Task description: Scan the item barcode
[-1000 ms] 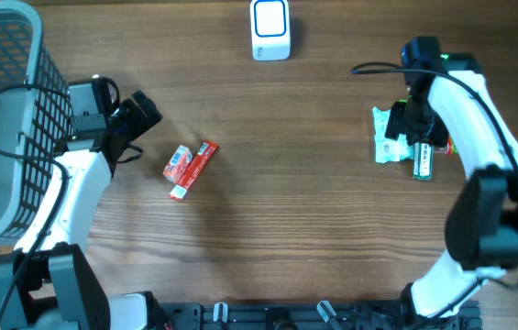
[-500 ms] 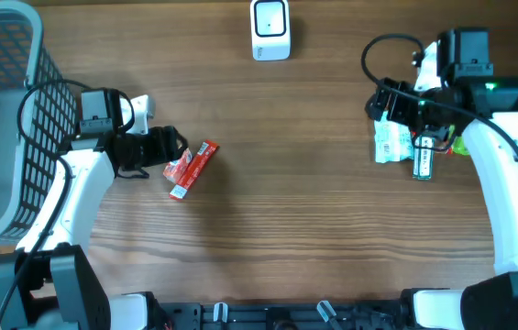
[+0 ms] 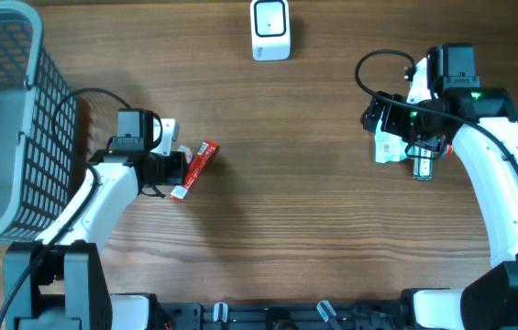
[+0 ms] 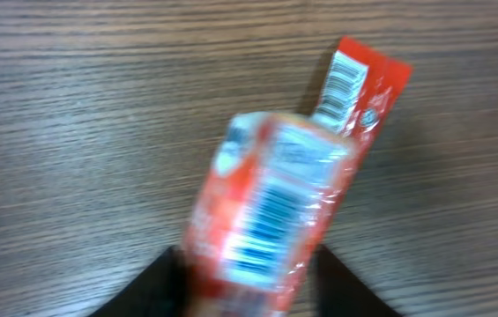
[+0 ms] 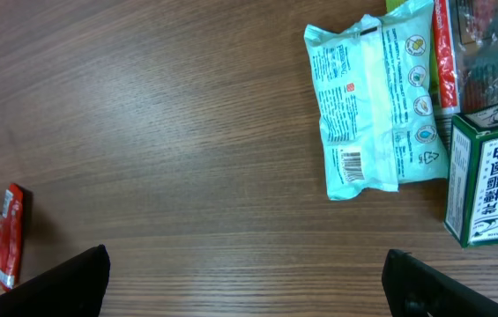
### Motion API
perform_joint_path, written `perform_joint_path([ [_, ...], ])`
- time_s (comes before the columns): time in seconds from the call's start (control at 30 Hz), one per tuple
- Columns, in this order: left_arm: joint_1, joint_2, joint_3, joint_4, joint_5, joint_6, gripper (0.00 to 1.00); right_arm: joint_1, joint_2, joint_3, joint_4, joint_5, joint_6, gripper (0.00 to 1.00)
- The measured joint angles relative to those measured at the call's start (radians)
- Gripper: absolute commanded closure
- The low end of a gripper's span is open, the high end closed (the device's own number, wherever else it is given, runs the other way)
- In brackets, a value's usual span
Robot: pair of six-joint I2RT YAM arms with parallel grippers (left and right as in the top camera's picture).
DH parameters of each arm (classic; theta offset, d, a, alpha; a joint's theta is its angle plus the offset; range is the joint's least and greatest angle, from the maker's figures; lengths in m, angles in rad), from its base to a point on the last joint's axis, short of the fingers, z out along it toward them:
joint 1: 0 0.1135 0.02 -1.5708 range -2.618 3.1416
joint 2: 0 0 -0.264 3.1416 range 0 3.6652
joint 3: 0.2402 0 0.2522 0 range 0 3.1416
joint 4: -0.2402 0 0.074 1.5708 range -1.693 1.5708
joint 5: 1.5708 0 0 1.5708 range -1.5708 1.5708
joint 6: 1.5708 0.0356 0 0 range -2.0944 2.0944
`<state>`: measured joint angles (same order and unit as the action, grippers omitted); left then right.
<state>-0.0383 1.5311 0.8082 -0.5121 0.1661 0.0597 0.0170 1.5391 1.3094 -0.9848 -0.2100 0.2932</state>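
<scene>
Red film packet (image 4: pixel 271 207): likely light, crinkly, slippery; best pinched across narrow flanks, barcode uppermost. Left jaws astride it, grip unclear; right jaws wide, empty.

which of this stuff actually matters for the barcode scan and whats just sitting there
In the job:
- red pack, between the fingers of the left gripper
- white scanner, top of the overhead view

Lying about:
- red sachet beside the pack
- mint-green pouch
- green box
- grey basket
</scene>
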Motion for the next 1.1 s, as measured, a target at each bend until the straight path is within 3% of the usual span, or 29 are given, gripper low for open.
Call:
perform_joint_path([
  [0.03, 0.0, 0.0, -0.003, 0.004, -0.017, 0.008, 0.91, 0.0, 0.0, 0.0, 0.0, 0.0, 0.0, 0.01],
  [0.27, 0.0, -0.016, 0.014, 0.058, -0.039, -0.019, 0.94, 0.0, 0.0, 0.0, 0.0, 0.0, 0.0, 0.0],
  [0.43, -0.038, -0.13, 0.098, 0.087, 0.191, -0.288, 0.94, 0.0, 0.0, 0.0, 0.0, 0.0, 0.0, 0.0],
  [0.57, -0.201, -0.031, 0.094, 0.109, 0.28, -0.446, 0.93, 0.0, 0.0, 0.0, 0.0, 0.0, 0.0, 0.0],
  [0.63, -0.307, 0.054, 0.085, 0.157, 0.298, -0.483, 0.85, 0.0, 0.0, 0.0, 0.001, 0.0, 0.0, 0.0],
  [0.7, -0.376, 0.114, 0.081, 0.233, 0.306, -0.529, 0.39, 0.0, 0.0, 0.0, 0.002, 0.0, 0.0, 0.0],
  [0.77, -0.418, 0.137, 0.077, 0.296, 0.303, -0.56, 0.0, 0.0, 0.0, 0.0, -0.002, -0.01, 0.0, 0.0],
  [0.9, -0.394, 0.138, 0.085, 0.386, 0.278, -0.535, 0.0, 0.002, 0.0, 0.0, -0.013, -0.108, 0.0, 0.02],
  [1.07, -0.235, 0.056, 0.136, 0.329, 0.262, -0.512, 0.0, 0.127, 0.0, -0.013, -0.024, -0.161, 0.061, 0.36],
  [1.1, -0.203, 0.034, 0.145, 0.28, 0.262, -0.51, 0.08, 0.172, 0.0, -0.035, 0.014, -0.164, 0.111, 0.42],
])
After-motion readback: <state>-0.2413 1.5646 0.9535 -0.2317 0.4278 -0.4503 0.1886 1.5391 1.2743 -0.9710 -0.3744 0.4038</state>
